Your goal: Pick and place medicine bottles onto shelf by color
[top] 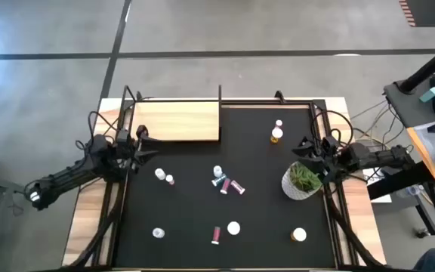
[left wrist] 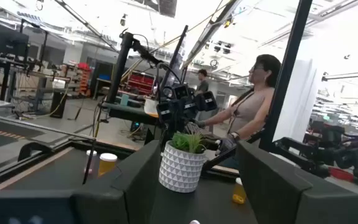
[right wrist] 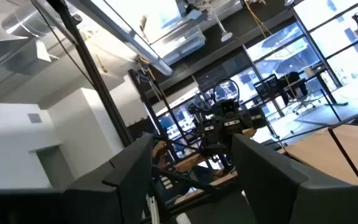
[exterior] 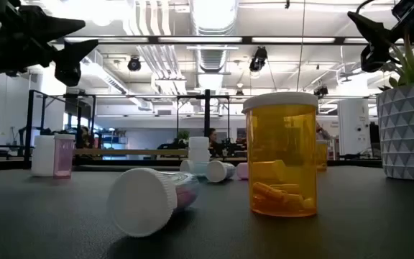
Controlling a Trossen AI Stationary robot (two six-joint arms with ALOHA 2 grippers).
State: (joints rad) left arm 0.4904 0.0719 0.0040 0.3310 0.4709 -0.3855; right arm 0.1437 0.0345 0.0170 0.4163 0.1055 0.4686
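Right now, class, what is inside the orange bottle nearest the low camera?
Through the clear wall of the orange bottle, several orange pills lie heaped at the bottom; the rest looks empty. The white cap covers the top, so nothing under it can be seen.

plant pot cut off by right edge in low view. toppled bottle hides its body behind its own white cap. high view: bottle labels too small to read. person partly behind frame post.
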